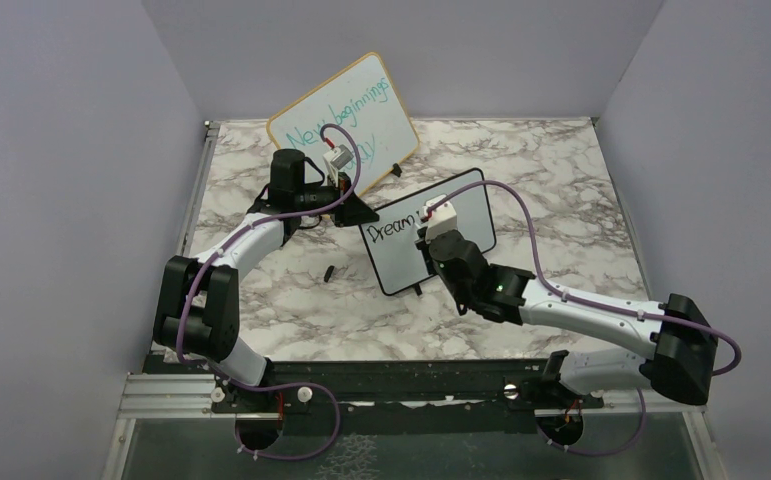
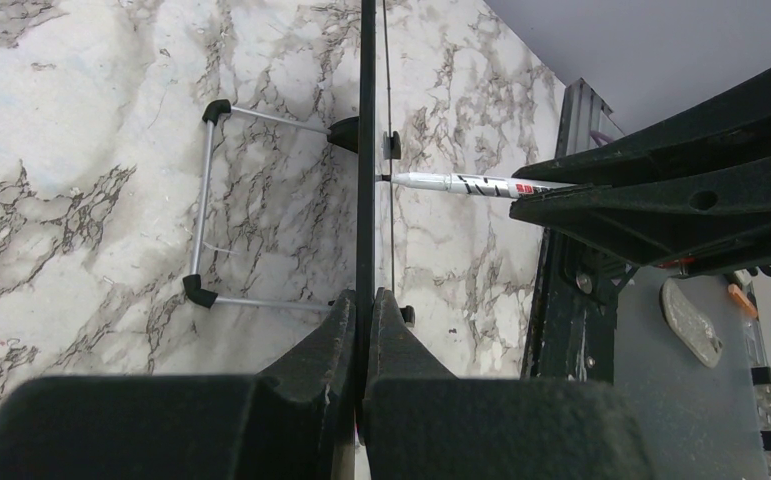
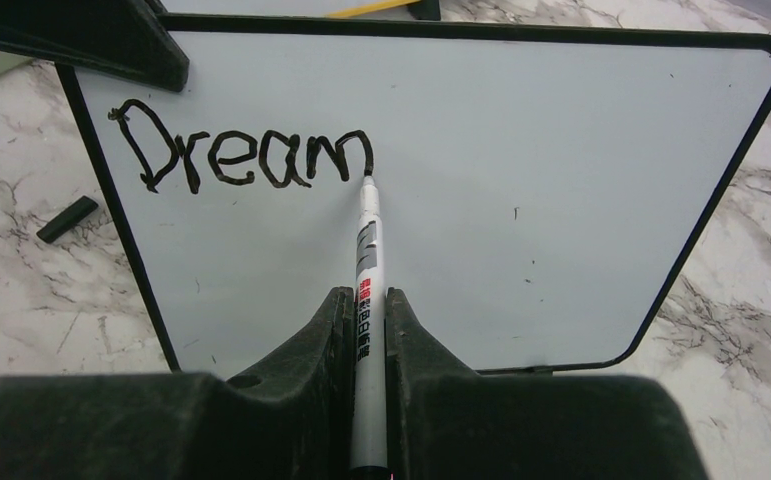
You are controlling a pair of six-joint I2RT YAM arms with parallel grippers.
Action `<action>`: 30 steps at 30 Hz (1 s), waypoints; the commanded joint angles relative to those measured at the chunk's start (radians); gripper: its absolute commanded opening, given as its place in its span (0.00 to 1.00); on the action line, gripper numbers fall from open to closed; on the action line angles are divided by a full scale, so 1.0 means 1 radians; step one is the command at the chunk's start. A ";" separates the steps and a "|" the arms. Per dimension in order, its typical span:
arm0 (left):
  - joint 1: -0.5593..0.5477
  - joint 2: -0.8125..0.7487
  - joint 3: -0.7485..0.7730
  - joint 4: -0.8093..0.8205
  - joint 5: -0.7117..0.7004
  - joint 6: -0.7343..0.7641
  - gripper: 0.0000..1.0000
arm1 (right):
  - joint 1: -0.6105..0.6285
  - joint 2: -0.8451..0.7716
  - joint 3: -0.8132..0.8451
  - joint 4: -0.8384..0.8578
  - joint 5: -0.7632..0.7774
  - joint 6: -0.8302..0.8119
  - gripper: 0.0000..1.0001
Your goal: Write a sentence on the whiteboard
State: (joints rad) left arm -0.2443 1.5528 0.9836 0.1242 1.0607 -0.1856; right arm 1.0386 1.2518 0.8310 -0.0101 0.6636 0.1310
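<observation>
At the centre of the top view, the whiteboard (image 1: 406,265) is stood tilted on the marble table (image 1: 561,200). Its left edge is pinched by the left gripper (image 2: 369,300), with that arm stretched forward from the lower left. The right arm is bent in from the lower right. A marker (image 3: 367,250) is clamped in the right gripper (image 3: 366,310), its tip touching the last letter of the sentence (image 3: 246,158), which reads "Dream".

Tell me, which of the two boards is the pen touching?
The smaller black-framed whiteboard, where the marker tip ends the black word "Dream". The larger wood-framed board behind carries teal writing.
</observation>
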 commanded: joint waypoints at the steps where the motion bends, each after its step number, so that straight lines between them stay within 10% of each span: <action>1: -0.006 0.001 0.004 -0.065 0.006 0.032 0.00 | -0.009 -0.014 -0.005 -0.047 -0.021 0.009 0.00; 30: -0.006 0.001 0.017 -0.100 -0.003 0.052 0.00 | -0.052 -0.153 -0.098 0.143 -0.074 -0.122 0.00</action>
State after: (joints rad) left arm -0.2443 1.5524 0.9939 0.0937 1.0615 -0.1631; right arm 0.9981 1.1011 0.7410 0.0731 0.6205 0.0231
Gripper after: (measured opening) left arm 0.022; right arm 0.167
